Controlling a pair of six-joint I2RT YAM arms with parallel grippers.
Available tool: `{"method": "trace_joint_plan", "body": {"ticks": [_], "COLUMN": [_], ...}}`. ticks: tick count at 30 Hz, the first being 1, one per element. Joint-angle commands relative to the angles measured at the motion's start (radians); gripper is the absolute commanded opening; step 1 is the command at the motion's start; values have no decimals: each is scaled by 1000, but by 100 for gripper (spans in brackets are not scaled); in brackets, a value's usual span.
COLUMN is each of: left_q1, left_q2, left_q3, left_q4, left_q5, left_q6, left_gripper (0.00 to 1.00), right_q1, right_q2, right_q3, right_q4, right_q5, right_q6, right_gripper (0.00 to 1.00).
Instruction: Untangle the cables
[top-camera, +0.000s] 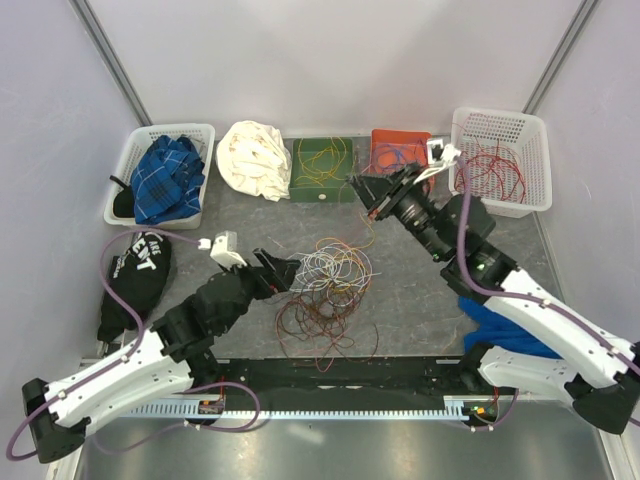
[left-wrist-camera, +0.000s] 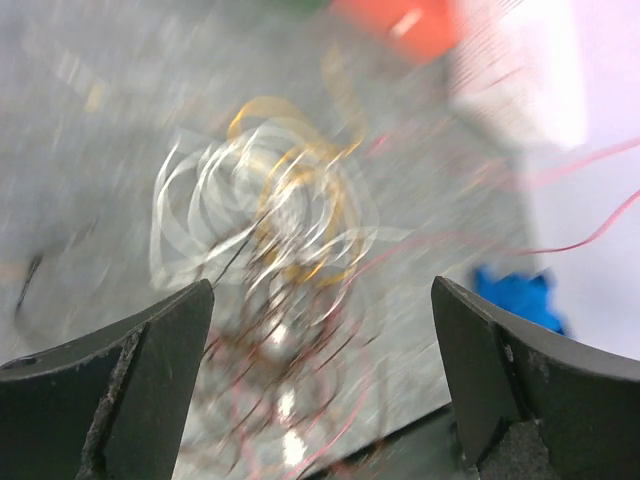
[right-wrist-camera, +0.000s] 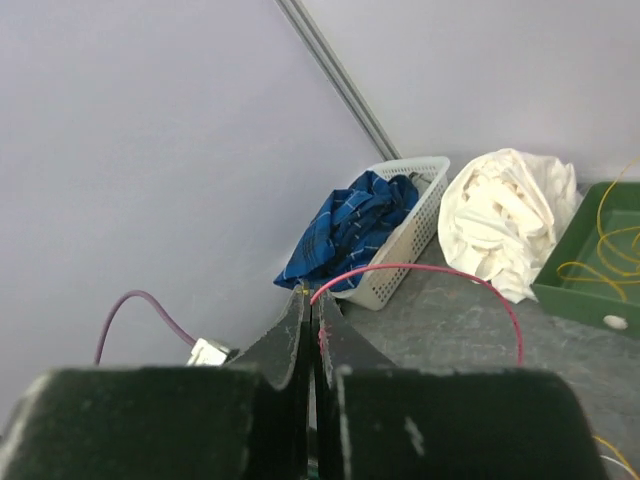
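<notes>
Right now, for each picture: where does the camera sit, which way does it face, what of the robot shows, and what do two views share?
Top external: above and behind the bases, looking down on the table; both arms, left gripper and right gripper show.
Left wrist: on the left arm, facing the cable tangle; its open fingers frame it.
Right wrist: on the right arm, facing the far-left corner; its fingers pinch a red wire.
Shared: top and right wrist both show the white cloth.
</notes>
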Motion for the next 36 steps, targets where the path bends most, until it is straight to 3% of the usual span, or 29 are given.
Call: {"method": "trace_joint_plan", "body": {"ticks": [1, 2, 5, 8, 11, 16, 19, 23, 29, 36], "left_q1": [1, 1, 1, 1, 1, 1, 1, 1, 1, 1], "left_q2": [-92, -112, -153, -131, -78, -2, 8, -29, -98, -172], "left_q3": [-6, -29, -109, -102, -19, 113, 136, 119, 56, 6], "left_q4": [235, 384, 613, 691, 613, 285, 165, 117, 83, 19], "left_q5": [-81, -72, -69, -46, -28, -34, -31, -6, 14, 18], "left_q6": [226, 257, 272, 315, 277, 132, 73, 29, -22, -45], "left_gripper": [99, 100, 100, 100, 100, 100, 100, 100, 100, 100], "right_q1": [0, 2, 2, 3, 3, -6, -94, -254, -288, -317], "right_q2": [-8, -3, 9, 26, 35, 55, 92, 123, 201, 423], "right_q3": [220, 249, 351, 437, 489, 524, 555, 616, 887, 1233], "right_q4": [-316, -335, -393, -447, -509, -585, -602, -571, -485, -467], "right_q5": [-26, -38, -75, -85, -29, 209, 202, 207, 361, 530], "right_q6": [-127, -130, -131, -156, -203, -302, -274, -219, -265, -421], "right_gripper": [0, 0, 0, 0, 0, 0, 0, 0, 0, 0]}}
